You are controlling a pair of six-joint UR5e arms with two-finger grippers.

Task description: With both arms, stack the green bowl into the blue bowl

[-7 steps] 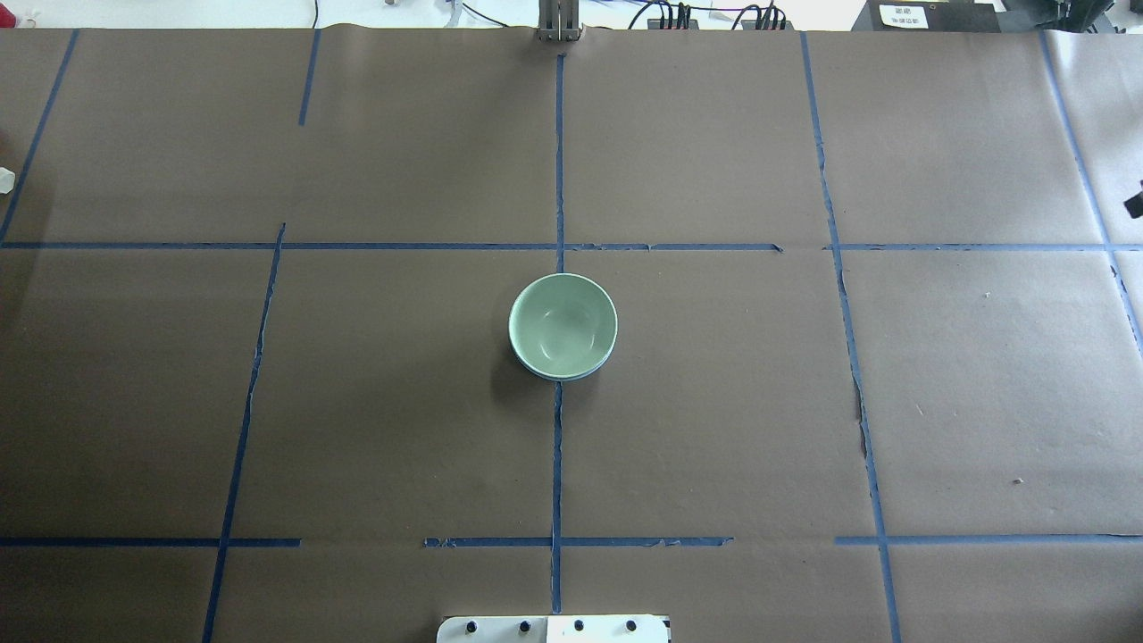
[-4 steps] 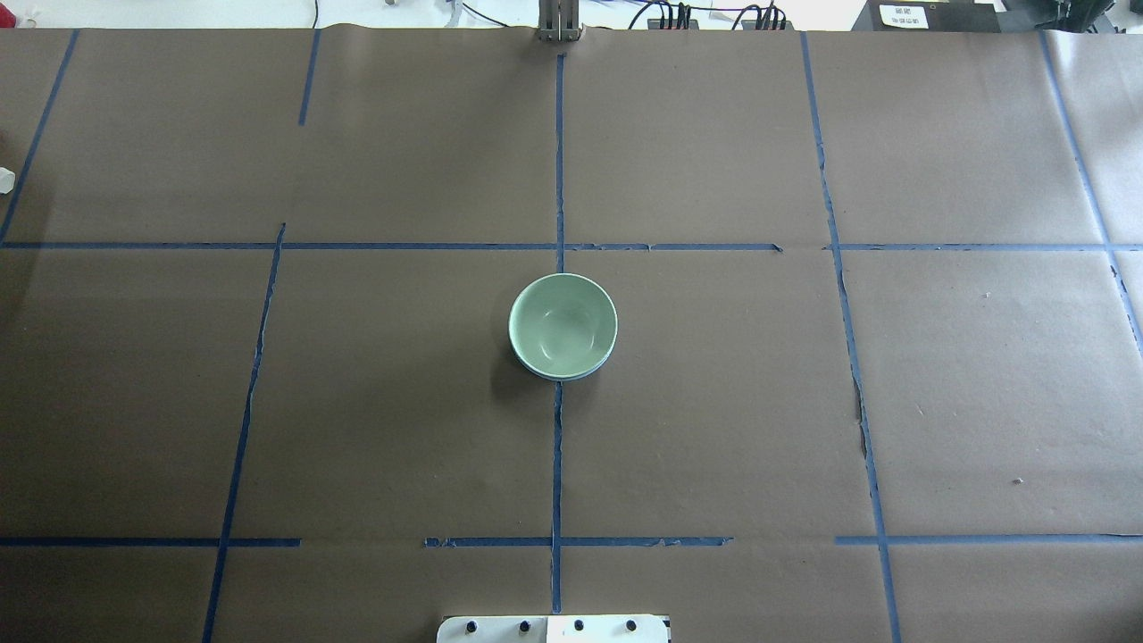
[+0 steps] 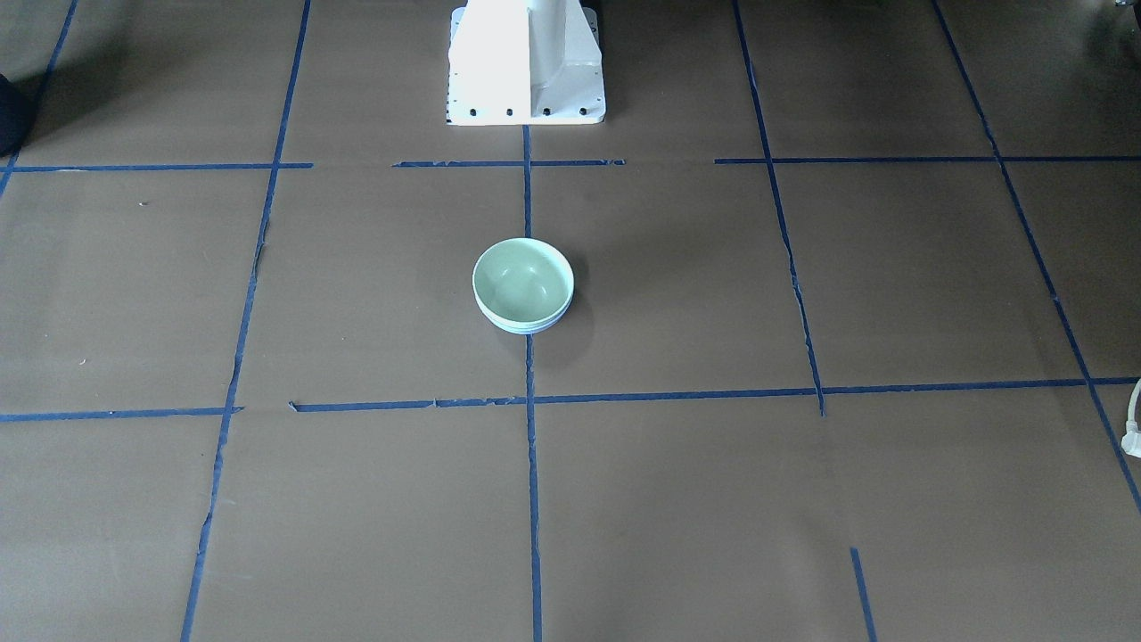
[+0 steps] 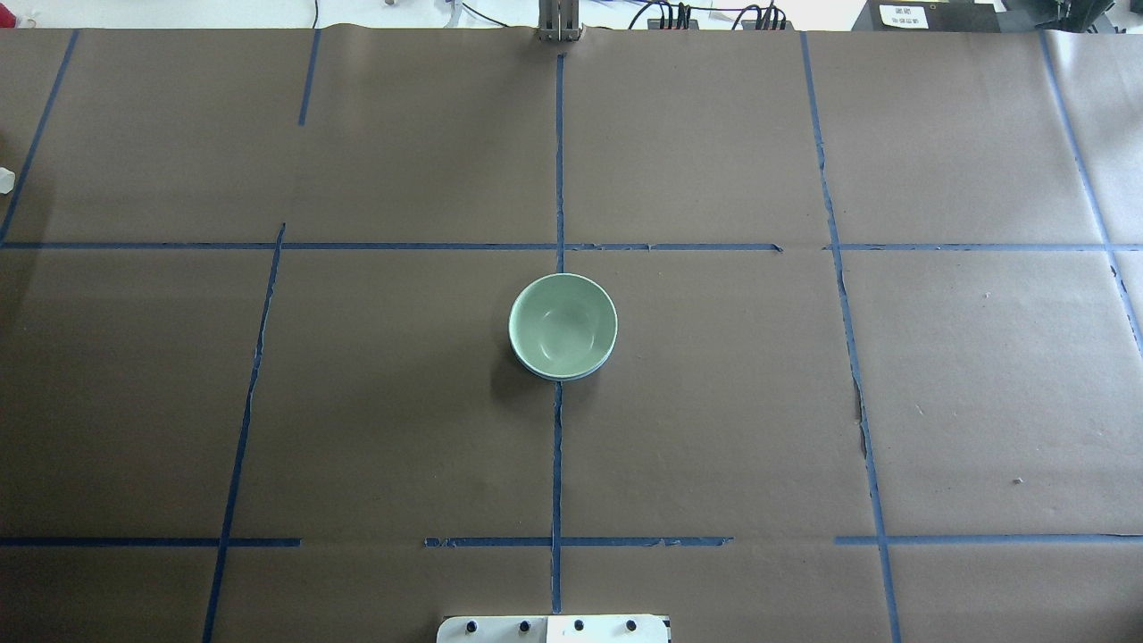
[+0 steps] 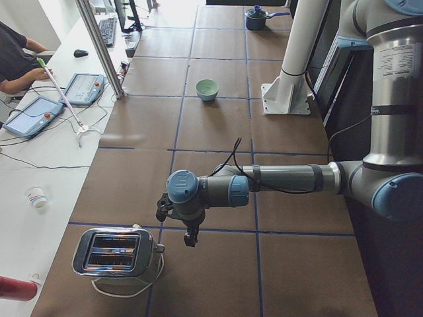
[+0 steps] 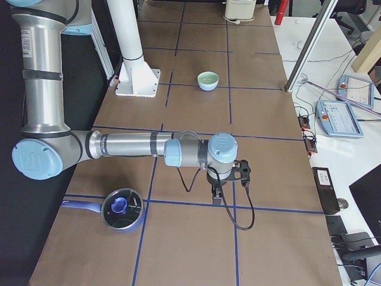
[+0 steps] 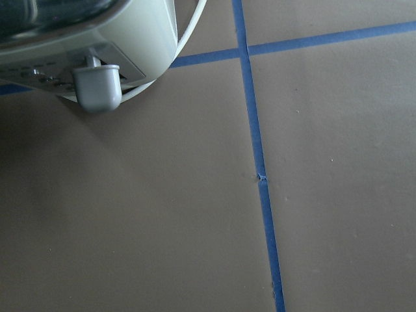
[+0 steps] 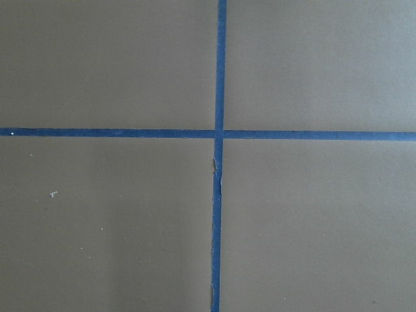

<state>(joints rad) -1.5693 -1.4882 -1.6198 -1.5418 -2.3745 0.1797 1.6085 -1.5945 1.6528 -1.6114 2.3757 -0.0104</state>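
The green bowl [image 4: 563,323] sits upright inside the blue bowl [image 4: 571,376] at the table's middle; only a thin pale rim of the blue bowl shows under it. The stack also shows in the front view, green bowl [image 3: 522,280], and small in both side views [image 5: 207,88] [image 6: 208,79]. My left gripper [image 5: 190,236] hangs well above the table next to a toaster, far from the bowls. My right gripper [image 6: 217,198] hangs well above the other end. Both show only in side views, so I cannot tell whether they are open or shut.
A chrome toaster [image 5: 119,254] with a white cord stands by the left gripper; its corner shows at the top left of the left wrist view [image 7: 84,39]. A blue saucepan with a glass lid [image 6: 122,208] stands near the right arm. The white pedestal [image 3: 526,62] stands behind the bowls.
A dark part at the right edge of the overhead view has moved out of sight. The stacked bowls have not moved.
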